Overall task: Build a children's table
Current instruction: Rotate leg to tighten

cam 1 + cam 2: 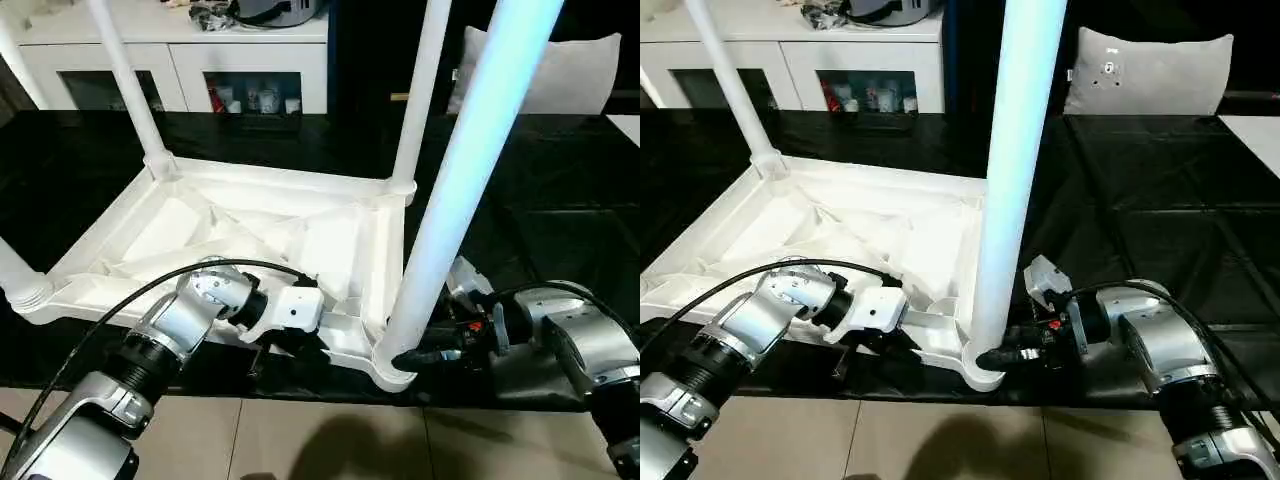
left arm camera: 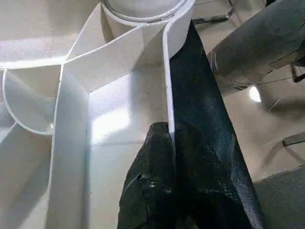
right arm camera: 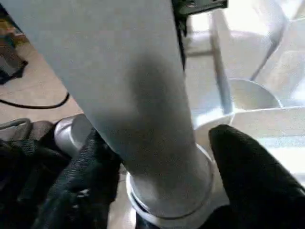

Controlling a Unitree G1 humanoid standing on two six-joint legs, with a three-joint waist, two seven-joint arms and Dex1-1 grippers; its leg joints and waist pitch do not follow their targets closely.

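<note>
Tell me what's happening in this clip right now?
A robot is putting together a white children's table. The tabletop lies upside down on a black surface. The left gripper is shut on the tabletop's near rim, steadying it. The right gripper has its two fingers either side of the base of the near leg, which stands upright in its corner socket. Two far legs and one at the left corner also stand in their sockets. A white cabinet stands behind.
</note>
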